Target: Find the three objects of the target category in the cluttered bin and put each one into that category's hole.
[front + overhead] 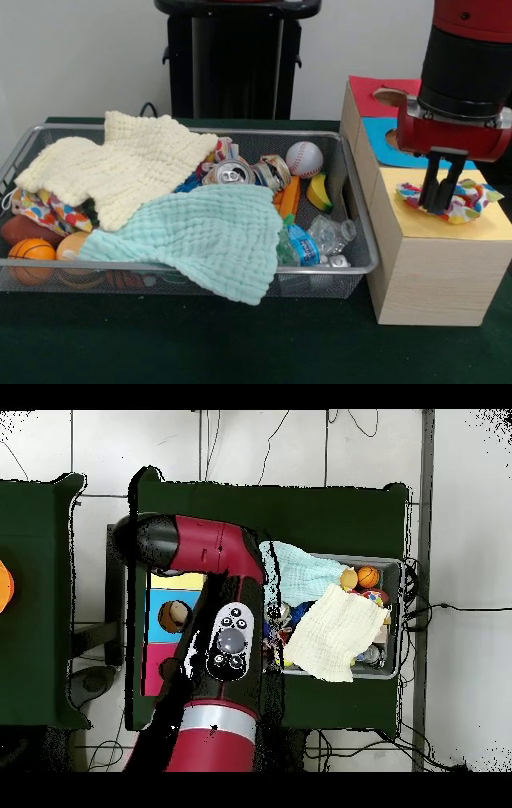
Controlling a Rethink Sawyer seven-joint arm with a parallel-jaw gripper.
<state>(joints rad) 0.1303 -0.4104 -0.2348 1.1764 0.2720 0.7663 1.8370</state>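
Front view: my pincer (442, 202) stood over yellow box (436, 264), fingers closed on dotted cloth (462, 200) bunched on yellow top, right where hole should be; hole itself hidden under cloth. Judged step as stuffing. Best way: push straight down through middle, keep loose corners from catching ragged edge, let go only once cloth drops inside. Second dotted cloth (42, 210) peeked out at left end of wire bin (352, 200), half under cream cloth (120, 164). Mint cloth (204, 236) draped over front rim. Third piece not seen.
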